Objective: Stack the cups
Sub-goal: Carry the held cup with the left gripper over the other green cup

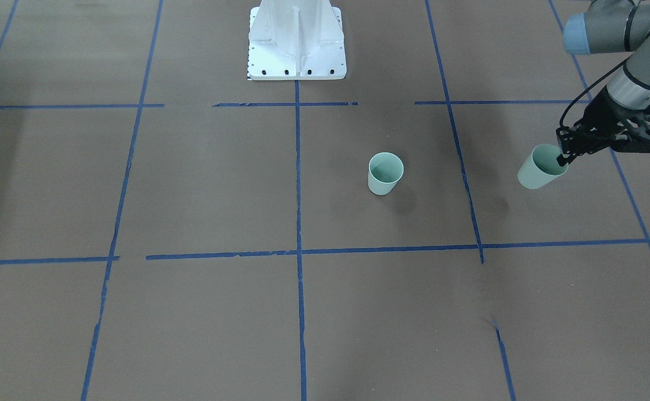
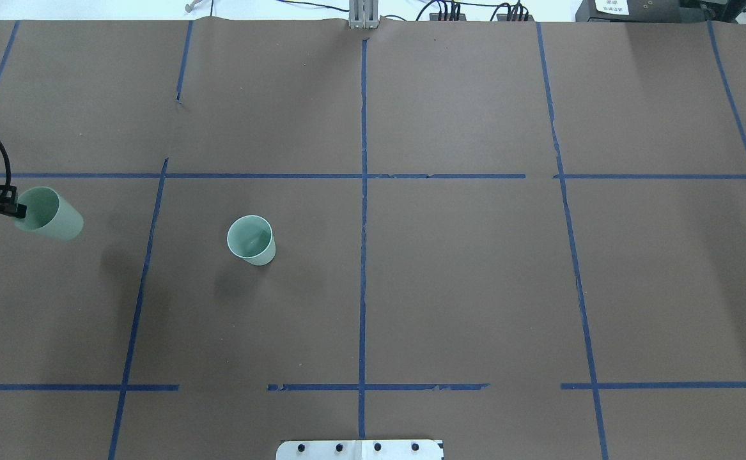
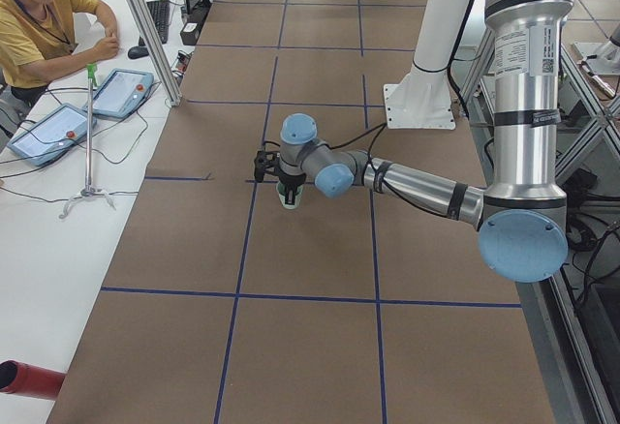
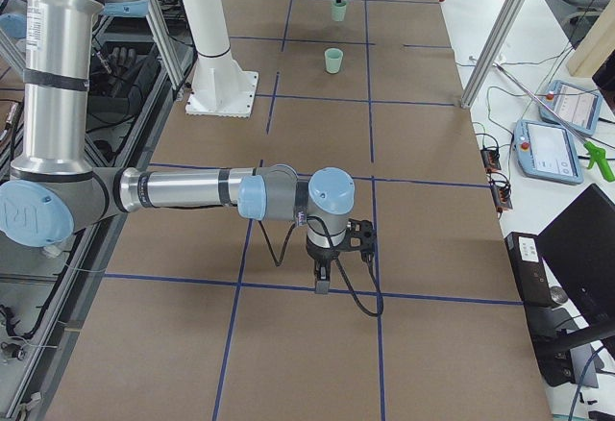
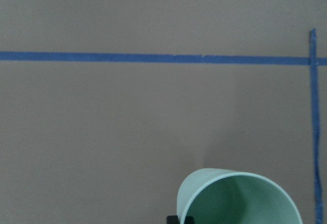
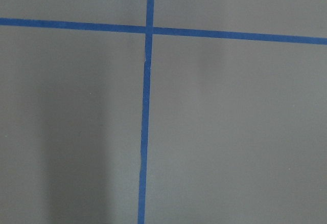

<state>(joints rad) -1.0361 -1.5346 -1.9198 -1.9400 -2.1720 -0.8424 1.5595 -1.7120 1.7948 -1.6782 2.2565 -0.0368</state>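
Observation:
One pale mint-green cup stands upright on the brown table, open end up; it also shows in the overhead view and far off in the exterior right view. My left gripper is shut on the rim of the second cup and holds it tilted above the table, well to the side of the standing cup. The left wrist view shows the held cup's rim with one finger over its edge. My right gripper hangs low over the table at the far end; I cannot tell whether it is open.
The white robot pedestal stands at the table's middle edge. Blue tape lines grid the table. An operator sits beside tablets on a white side table. A pendant lies off the other end.

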